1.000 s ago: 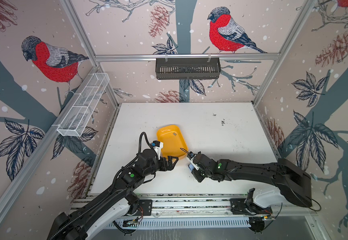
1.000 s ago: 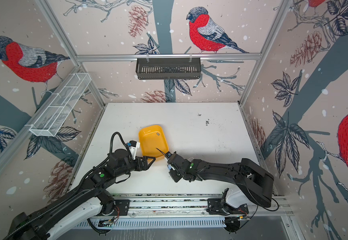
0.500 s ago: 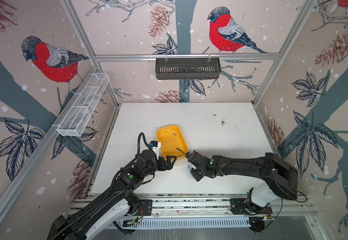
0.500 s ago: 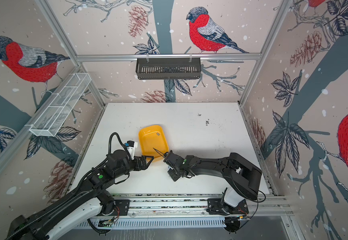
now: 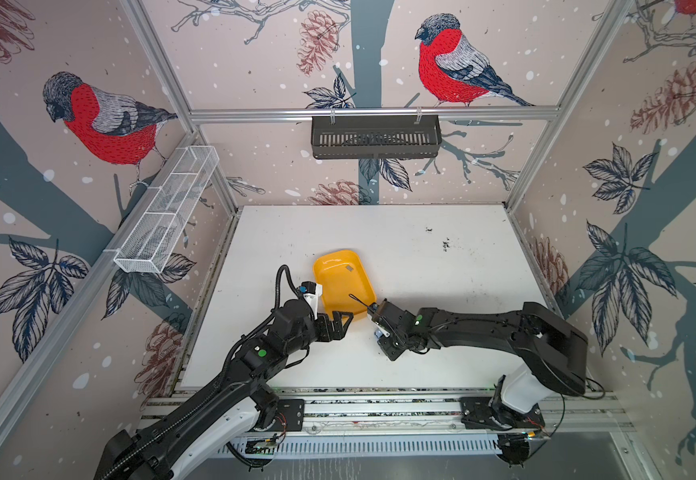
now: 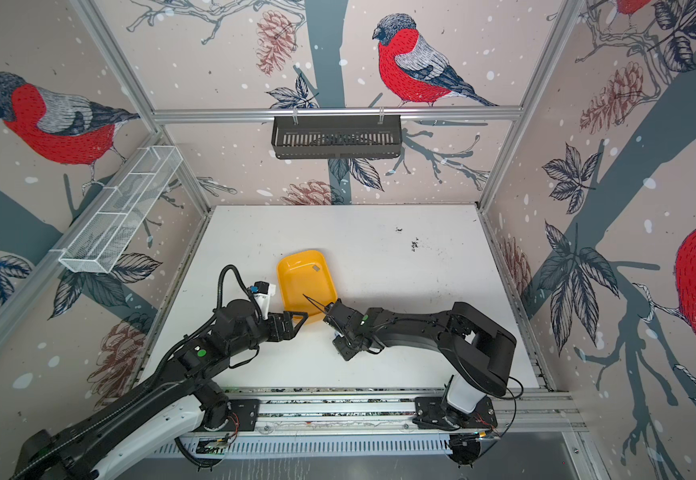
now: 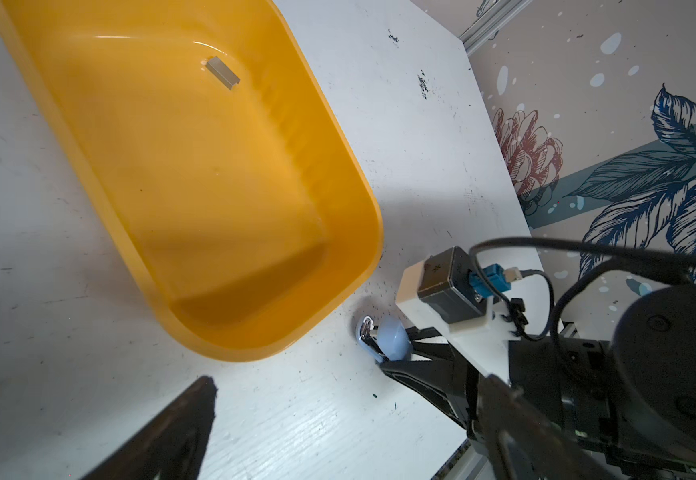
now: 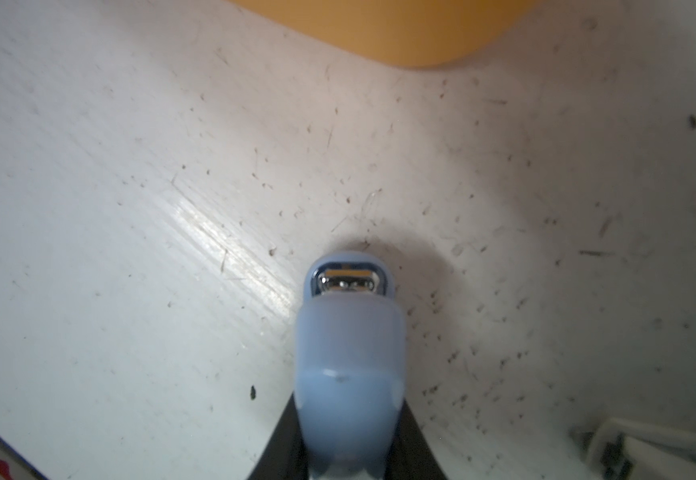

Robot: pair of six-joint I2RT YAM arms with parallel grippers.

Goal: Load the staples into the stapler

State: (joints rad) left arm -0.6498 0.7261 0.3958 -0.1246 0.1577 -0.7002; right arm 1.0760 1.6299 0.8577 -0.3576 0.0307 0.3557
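— Bird wallpaper (image 5: 105, 120) all round, and a scuffed white table (image 5: 421, 270) underneath. What sits on it?

— A yellow tray (image 5: 338, 293), towards the front and a little left of centre. One short grey strip of staples (image 7: 223, 74) lies flat on its floor near the far end, touching nothing else.

— And the stapler (image 8: 350, 353)?

— Small, pale blue, off the tray. The right gripper (image 5: 381, 336) has it clamped between both fingers, jaws narrow around its body. Its metal nose points towards the tray, just beside its near right corner. Whether the nose touches the table I cannot tell.

— The left gripper (image 5: 345, 325)?

— Spread wide, holding nothing. It hangs at the tray's near end, one fingertip over the rim in both top views, well apart from the staples.

— Anything else?

— A black basket (image 5: 375, 139) hangs on the back rail and a white wire rack (image 5: 167, 212) on the left wall. Dark specks (image 5: 446, 244) dot the table towards the far right.
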